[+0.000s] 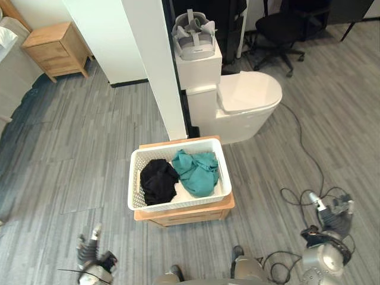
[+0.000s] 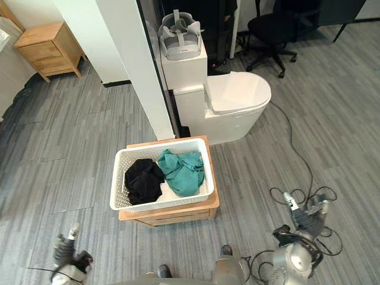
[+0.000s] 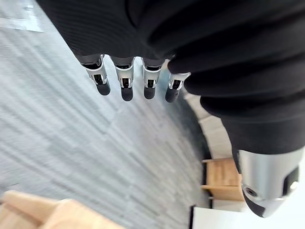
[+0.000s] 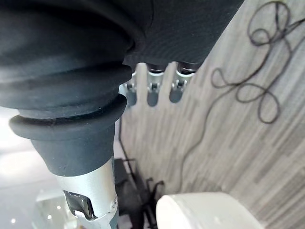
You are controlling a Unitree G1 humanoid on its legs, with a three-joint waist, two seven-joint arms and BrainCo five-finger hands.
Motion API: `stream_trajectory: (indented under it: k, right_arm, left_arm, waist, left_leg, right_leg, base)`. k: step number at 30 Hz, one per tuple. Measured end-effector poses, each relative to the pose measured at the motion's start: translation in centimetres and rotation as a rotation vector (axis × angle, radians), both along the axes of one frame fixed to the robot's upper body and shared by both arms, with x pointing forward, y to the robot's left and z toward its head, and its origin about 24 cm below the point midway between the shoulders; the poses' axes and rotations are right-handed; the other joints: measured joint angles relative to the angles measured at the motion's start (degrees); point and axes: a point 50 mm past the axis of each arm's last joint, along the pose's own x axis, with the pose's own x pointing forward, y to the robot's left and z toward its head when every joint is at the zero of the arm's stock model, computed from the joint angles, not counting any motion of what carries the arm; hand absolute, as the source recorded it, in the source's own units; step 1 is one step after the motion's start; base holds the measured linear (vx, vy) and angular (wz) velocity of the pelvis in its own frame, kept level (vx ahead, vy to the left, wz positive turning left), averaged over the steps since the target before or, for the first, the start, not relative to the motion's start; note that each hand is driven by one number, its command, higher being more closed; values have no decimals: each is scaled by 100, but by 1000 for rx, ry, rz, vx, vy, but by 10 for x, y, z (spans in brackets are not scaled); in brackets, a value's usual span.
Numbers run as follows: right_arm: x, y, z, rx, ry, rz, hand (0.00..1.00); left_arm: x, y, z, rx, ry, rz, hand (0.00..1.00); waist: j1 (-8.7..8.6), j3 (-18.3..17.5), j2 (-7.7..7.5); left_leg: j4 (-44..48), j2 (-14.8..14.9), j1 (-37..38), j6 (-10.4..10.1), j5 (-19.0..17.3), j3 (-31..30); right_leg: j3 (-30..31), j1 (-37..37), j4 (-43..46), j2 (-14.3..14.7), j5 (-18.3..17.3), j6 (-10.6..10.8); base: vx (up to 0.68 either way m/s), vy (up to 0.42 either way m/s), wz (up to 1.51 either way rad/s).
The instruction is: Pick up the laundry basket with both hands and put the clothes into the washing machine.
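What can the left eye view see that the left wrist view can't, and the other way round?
Left eye view's own: the white laundry basket on a wooden stand, holding a black garment and a teal garment; the toilet behind; the right hand, open, low on the right. Left wrist view's own: a close look at the left hand, its fingers straight and holding nothing. Shared: that left hand, the grey floor and the wooden cabinet by the wall.
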Motion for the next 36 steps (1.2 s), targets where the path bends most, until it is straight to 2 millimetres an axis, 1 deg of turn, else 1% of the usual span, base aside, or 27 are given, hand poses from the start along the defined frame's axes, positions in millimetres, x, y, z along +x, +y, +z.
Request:
stream_trajectory:
  k: [2, 4, 5, 7, 8, 9, 10, 11, 13, 14, 15, 16, 17, 19, 20, 21, 24, 27, 29, 31, 33, 35, 36]
  right_arm:
    - [8, -10, 13, -43, -43, -10, 0]
    - [19, -19, 31, -93, -99, -10, 0]
    - [23, -20, 36, -109, -115, -1, 0]
    - [38, -22, 55, -159, -170, 32, 0]
    - [43, -23, 59, -173, -179, 46, 0]
    - [54, -21, 68, -199, -201, 86, 0]
    - [58, -19, 73, -211, -212, 107, 0]
    - [68, -16, 79, -231, -228, 143, 0]
    - [78, -11, 85, -256, -236, 196, 0]
    - [86, -8, 89, -273, -238, 238, 0]
    - [93, -4, 91, -287, -234, 272, 0]
    - [97, -3, 92, -290, -232, 288, 0]
    - [105, 1, 94, -294, -228, 317, 0]
    - [119, 4, 98, -311, -211, 356, 0]
    - [123, 5, 99, -317, -206, 366, 0]
    - [132, 8, 104, -326, -199, 386, 0]
    - [143, 11, 109, -327, -194, 423, 0]
    - [146, 12, 108, -328, -184, 435, 0]
    - [148, 16, 102, -323, -150, 457, 0]
    - [150, 18, 97, -318, -125, 469, 0]
    - [152, 20, 99, -320, -125, 484, 0]
    - [157, 26, 106, -336, -139, 505, 0]
    - [162, 29, 110, -360, -139, 513, 0]
  left_arm:
    - [7, 9, 9, 43, -20, -1, 0]
    - [21, 17, 21, 100, -40, -27, 0]
    - [29, 21, 27, 123, -51, -45, 0]
    - [53, 31, 48, 209, -86, -101, 0]
    - [60, 33, 53, 233, -89, -123, 0]
    - [74, 36, 65, 287, -99, -173, 0]
    - [81, 37, 71, 323, -97, -203, 0]
    - [92, 39, 84, 390, -97, -255, 0]
    - [112, 39, 100, 459, -110, -321, 0]
    - [123, 40, 111, 497, -118, -346, 0]
    - [134, 39, 117, 519, -118, -376, 0]
    - [138, 38, 120, 528, -117, -389, 0]
    - [146, 36, 122, 536, -110, -420, 0]
    - [156, 32, 121, 543, -75, -460, 0]
    - [158, 31, 119, 539, -62, -470, 0]
    - [162, 30, 116, 525, -41, -487, 0]
    - [162, 31, 111, 505, -5, -482, 0]
    - [160, 32, 108, 503, 15, -482, 0]
    - [157, 35, 100, 492, 53, -477, 0]
    - [156, 36, 97, 491, 81, -476, 0]
    - [157, 36, 97, 490, 83, -473, 0]
    - [160, 36, 99, 489, 83, -473, 0]
    - [162, 36, 100, 489, 88, -472, 0]
  waist:
    - [-1, 4, 101]
    - [-14, 29, 189]
    - [-19, 34, 183]
    - [-53, 106, 176]
    - [-71, 149, 176]
    - [-120, 230, 179]
    - [-145, 256, 187]
    - [-168, 274, 202]
    - [-173, 340, 222]
    - [-173, 433, 224]
    - [-183, 522, 232]
    - [-195, 574, 232]
    - [-206, 666, 230]
    - [-208, 756, 240]
    - [-203, 771, 240]
    - [-200, 926, 237]
    - [-173, 1077, 240]
    - [-152, 1202, 244]
    - [-150, 1214, 241]
    - [-138, 1267, 246]
    - [-137, 1355, 247]
    - [-138, 1392, 249]
    - [-134, 1492, 247]
  left_leg:
    - [-9, -9, -94, 2, 3, 1]
    - [-22, -50, -192, -14, 79, -5]
    - [-25, -59, -236, -33, 141, -39]
    - [-24, -75, -325, -57, 263, -95]
    - [-22, -85, -324, -31, 290, -119]
    - [-19, -101, -330, -26, 344, -157]
    - [-19, -107, -340, -20, 350, -186]
    - [-16, -105, -388, -18, 354, -212]
    - [0, -109, -468, -4, 365, -229]
    - [3, -112, -504, -3, 366, -238]
    - [4, -115, -548, -2, 366, -240]
    - [5, -117, -564, -2, 366, -242]
    - [5, -118, -608, -1, 367, -243]
    - [9, -122, -744, -1, 367, -244]
    - [8, -122, -790, -1, 367, -243]
    - [9, -117, -804, -1, 367, -243]
    - [8, -101, -928, 0, 367, -237]
    - [9, -99, -963, 0, 367, -239]
    - [7, -102, -992, 0, 367, -239]
    - [7, -106, -1032, 1, 367, -250]
    - [6, -108, -1060, 20, 380, -269]
    - [-23, -120, -1212, 71, 414, -279]
    - [-23, -121, -1234, 98, 434, -292]
  right_leg:
    - [49, -111, -30, 7, 48, -27]
    - [65, -133, -190, 64, 172, -34]
    - [64, -126, -287, 67, 231, -64]
    - [52, -64, -590, 73, 404, -89]
    - [49, -20, -669, 71, 453, -98]
    - [52, 49, -815, 65, 542, -114]
    - [48, 79, -889, 63, 573, -107]
    - [50, 79, -1003, 73, 655, -118]
    - [51, 78, -1155, 77, 762, -114]
    - [51, 78, -1243, 82, 833, -108]
    - [54, 76, -1340, 85, 907, -106]
    - [55, 75, -1375, 86, 941, -104]
    - [62, 65, -1465, 94, 1018, -111]
    - [80, -20, -1602, 105, 1152, -117]
    - [96, -65, -1626, 110, 1183, -116]
    - [111, -70, -1661, 123, 1234, -129]
    - [194, -222, -1714, 164, 1342, -150]
    - [229, -272, -1716, 175, 1382, -159]
    - [242, -305, -1716, 175, 1407, -179]
    - [246, -345, -1717, 174, 1439, -175]
    - [246, -368, -1723, 174, 1463, -169]
    - [257, -532, -1731, 173, 1529, -166]
    - [256, -534, -1776, 176, 1586, -187]
  base:
    - [41, 9, -11]
    - [65, 13, -7]
    - [79, 1, -2]
    - [59, -3, 0]
    - [39, 16, 0]
    - [0, 0, 0]
    - [0, 0, 0]
    - [0, 0, 0]
    - [-26, 7, -3]
    - [-57, 3, 0]
    - [-62, 4, -1]
    - [-67, -3, -2]
    - [-75, -11, -3]
    - [-95, -24, -5]
    - [-82, -32, -6]
    - [-63, -29, -7]
    - [-91, -43, -12]
    - [-76, -35, -6]
    - [-50, -18, -2]
    - [-58, -17, 0]
    - [-78, -19, 2]
    - [-103, -27, 1]
    - [-83, -25, 1]
